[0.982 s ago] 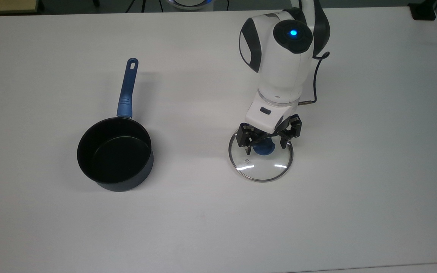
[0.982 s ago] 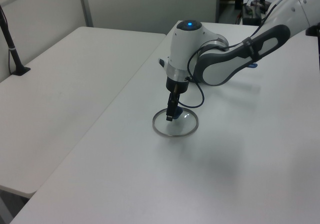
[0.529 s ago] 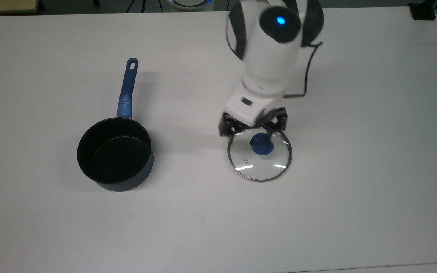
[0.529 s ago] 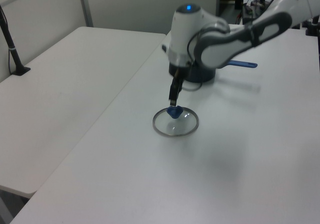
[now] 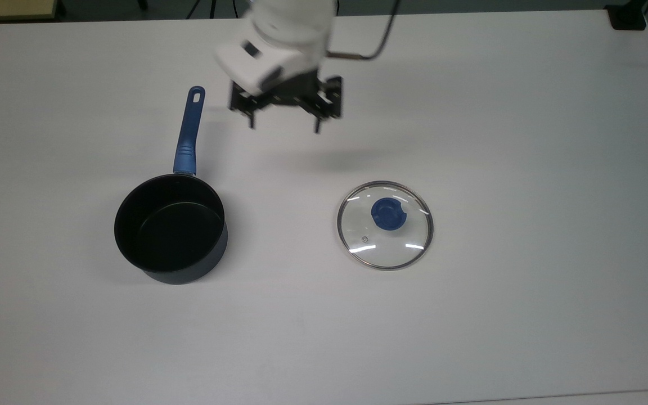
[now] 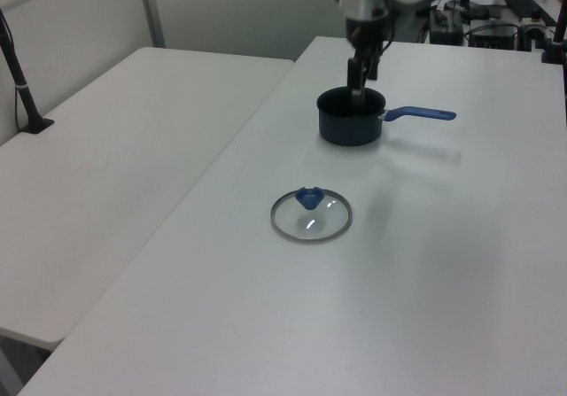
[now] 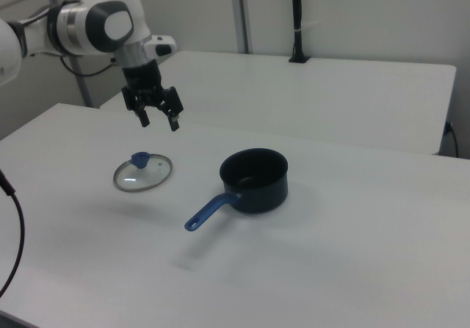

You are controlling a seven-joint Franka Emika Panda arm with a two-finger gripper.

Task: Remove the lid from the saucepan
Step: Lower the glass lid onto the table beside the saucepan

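The lid lies flat on the white table, knob up, with its small vent hole at about seven o'clock from the knob in the top view. The saucepan stands well apart from it, at nine o'clock from the lid in the top view, open and showing its black inside; its blue handle points toward twelve o'clock there. In the right view the lid sits at nine o'clock from the saucepan, and the handle runs toward seven o'clock. The gripper hangs in the air above the table, at about eleven o'clock from the lid in the top view and at one o'clock from the saucepan. Its fingers are spread wide apart and point down, with nothing between them. In the right view the gripper is raised above the lid, clear of it.
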